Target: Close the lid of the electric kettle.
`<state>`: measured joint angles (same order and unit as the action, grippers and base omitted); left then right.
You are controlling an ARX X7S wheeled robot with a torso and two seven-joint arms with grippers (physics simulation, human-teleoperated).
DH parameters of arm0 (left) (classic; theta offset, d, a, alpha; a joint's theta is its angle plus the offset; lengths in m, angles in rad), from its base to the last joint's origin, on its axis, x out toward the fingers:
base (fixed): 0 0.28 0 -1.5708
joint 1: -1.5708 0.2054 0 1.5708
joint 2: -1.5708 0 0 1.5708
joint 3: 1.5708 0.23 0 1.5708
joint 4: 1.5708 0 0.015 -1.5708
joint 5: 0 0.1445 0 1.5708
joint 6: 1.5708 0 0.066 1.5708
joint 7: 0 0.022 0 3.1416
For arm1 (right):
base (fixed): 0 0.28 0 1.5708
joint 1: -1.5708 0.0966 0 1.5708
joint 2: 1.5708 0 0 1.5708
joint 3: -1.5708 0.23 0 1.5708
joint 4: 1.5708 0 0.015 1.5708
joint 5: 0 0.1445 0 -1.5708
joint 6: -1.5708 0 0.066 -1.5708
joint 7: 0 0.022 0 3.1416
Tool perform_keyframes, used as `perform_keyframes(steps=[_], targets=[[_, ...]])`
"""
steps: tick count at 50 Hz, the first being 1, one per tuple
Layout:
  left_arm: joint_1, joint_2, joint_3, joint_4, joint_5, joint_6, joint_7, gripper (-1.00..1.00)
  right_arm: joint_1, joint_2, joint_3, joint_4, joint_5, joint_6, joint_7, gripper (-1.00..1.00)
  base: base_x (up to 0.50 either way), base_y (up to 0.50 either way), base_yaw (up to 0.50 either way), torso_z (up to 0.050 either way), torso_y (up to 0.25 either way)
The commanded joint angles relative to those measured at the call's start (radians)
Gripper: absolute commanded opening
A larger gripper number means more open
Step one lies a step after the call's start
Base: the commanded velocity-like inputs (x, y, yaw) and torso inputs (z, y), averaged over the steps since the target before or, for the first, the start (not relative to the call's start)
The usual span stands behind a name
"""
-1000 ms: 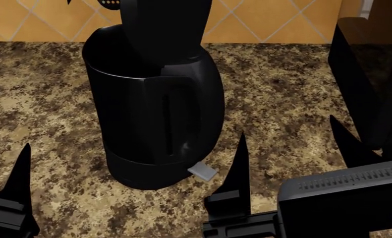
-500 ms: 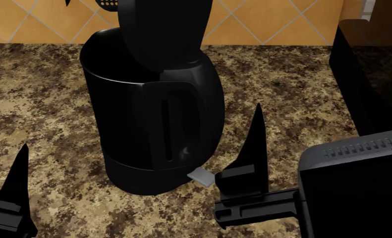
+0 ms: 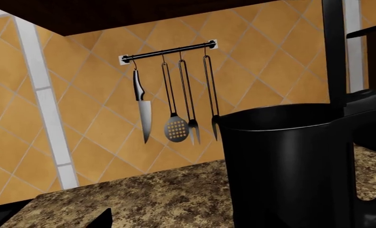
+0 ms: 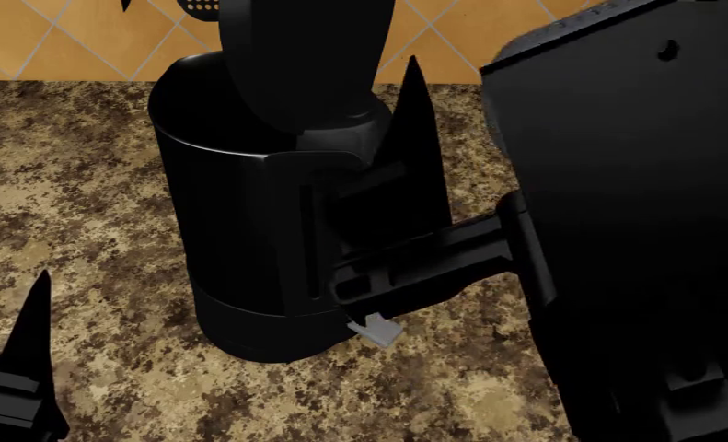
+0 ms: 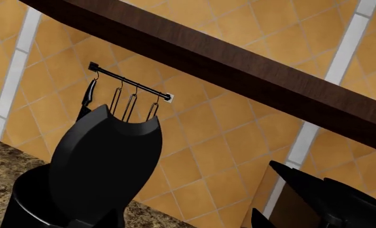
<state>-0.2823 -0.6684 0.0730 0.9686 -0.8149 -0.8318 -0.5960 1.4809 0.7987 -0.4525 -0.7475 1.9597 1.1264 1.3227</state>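
Observation:
The electric kettle (image 4: 265, 239) stands on the granite counter, handle facing me, with a grey switch tab (image 4: 376, 329) at its base. Its lid (image 4: 302, 55) stands upright, open, above the mouth. It also shows in the right wrist view (image 5: 108, 161) and edge-on in the left wrist view (image 3: 333, 47). My right gripper (image 5: 186, 219) is open and raised. One of its fingers (image 4: 413, 120) is just right of the handle top, below the lid; the other is hidden behind the arm. My left gripper (image 3: 188, 221) is open, low on the kettle's left; one finger (image 4: 26, 359) shows.
My right arm's black body (image 4: 634, 230) fills the right of the head view and hides the coffee machine (image 5: 327, 199). A rail of hanging utensils (image 3: 168, 51) is on the tiled wall behind the kettle. A dark overhead cabinet (image 5: 238, 71) runs above.
My right arm has risen and swung left, bringing its finger from the counter up beside the kettle's handle top. The lid and left gripper have not moved.

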Motion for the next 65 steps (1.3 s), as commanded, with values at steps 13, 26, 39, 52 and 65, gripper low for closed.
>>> perform_keyframes(steps=[13, 26, 39, 52, 65], targets=[[0.010, -0.014, 0.006, -0.008, 0.015, 0.032, -0.002, 1.00, 0.166, -0.160, -0.069, 0.240, -0.117, 0.074, -0.185, 1.00, 0.00, 0.00, 0.00, 0.000, 0.000], [0.035, -0.041, -0.056, 0.043, -0.020, 0.052, -0.046, 1.00, 0.153, -0.184, -0.093, 0.360, -0.161, 0.062, -0.206, 1.00, 0.00, 0.00, 0.00, 0.000, 0.000], [0.058, -0.059, -0.065, 0.051, -0.019, 0.085, -0.059, 1.00, 0.158, -0.194, -0.112, 0.451, -0.153, 0.054, -0.221, 1.00, 0.00, 0.00, 0.00, 0.000, 0.000], [0.075, -0.070, -0.050, 0.037, -0.005, 0.118, -0.059, 1.00, 0.141, -0.233, -0.125, 0.531, -0.238, 0.025, -0.306, 1.00, 0.00, 0.00, 0.00, 0.000, 0.000], [0.097, -0.078, -0.038, 0.022, 0.014, 0.150, -0.054, 1.00, 0.131, -0.288, -0.179, 0.636, -0.372, 0.004, -0.434, 1.00, 0.00, 0.00, 0.00, 0.000, 0.000]])
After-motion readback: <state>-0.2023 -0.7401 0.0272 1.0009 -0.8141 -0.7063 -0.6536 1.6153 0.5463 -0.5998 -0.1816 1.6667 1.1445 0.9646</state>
